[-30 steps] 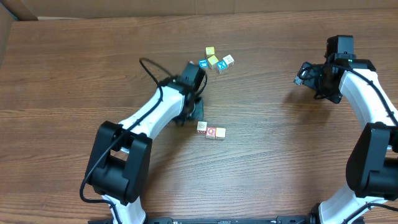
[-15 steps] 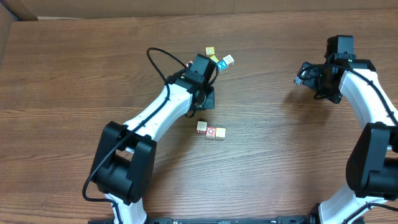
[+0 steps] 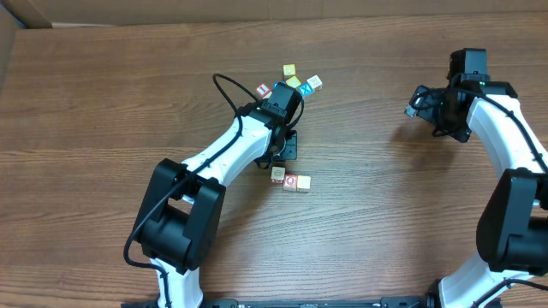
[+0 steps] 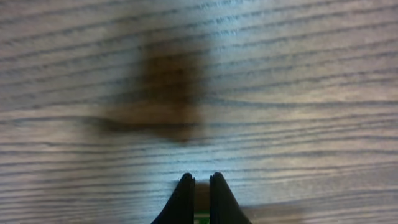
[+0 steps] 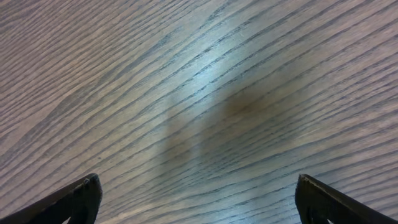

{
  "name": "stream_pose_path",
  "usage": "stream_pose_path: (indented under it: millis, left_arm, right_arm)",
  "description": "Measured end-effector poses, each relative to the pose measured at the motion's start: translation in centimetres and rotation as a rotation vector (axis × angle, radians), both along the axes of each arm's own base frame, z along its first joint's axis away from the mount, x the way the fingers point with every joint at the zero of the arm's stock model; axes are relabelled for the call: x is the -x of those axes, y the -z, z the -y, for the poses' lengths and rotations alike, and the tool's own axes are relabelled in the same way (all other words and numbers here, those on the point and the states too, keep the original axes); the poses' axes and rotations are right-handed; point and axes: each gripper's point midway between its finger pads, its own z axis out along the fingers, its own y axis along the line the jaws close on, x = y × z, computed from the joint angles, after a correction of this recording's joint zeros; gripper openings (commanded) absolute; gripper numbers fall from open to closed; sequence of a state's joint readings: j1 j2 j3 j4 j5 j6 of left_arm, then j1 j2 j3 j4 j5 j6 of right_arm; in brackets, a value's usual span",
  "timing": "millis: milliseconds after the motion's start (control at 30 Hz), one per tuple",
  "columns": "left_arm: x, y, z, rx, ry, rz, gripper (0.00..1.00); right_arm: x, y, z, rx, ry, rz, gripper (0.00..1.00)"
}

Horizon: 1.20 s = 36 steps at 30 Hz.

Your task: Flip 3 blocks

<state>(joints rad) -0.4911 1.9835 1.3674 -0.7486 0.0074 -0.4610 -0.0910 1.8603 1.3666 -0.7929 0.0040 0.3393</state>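
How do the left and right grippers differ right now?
The left gripper has its fingers shut together; the right gripper has its fingers spread wide. The left gripper is close to the blocks; the right gripper is far off to their right. Both hold nothing.

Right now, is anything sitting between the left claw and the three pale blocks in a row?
Nothing visible. The shut left gripper is just beyond the three blocks, with only bare table between them; the coloured cubes lie on its far side.
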Motion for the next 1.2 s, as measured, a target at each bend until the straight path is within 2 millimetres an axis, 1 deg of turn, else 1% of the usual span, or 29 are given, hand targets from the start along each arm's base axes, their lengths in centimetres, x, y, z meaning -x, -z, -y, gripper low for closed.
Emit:
stream_pose_path:
  millis: [367,667,1200]
  left_arm:
    - [2.0,0.3,-0.3,0.000,0.007,-0.088,0.04]
    - [2.5,0.3,-0.2,0.007,0.009,-0.113,0.04]
    - [2.9,0.4,-0.4,-0.004,0.040,-0.124,0.04]
  right_arm:
    - [0.0,0.0,0.0,0.000,0.000,0.000,1.00]
    - [0.0,0.0,0.0,0.000,0.000,0.000,1.00]
    - [0.0,0.0,0.0,0.000,0.000,0.000,1.00]
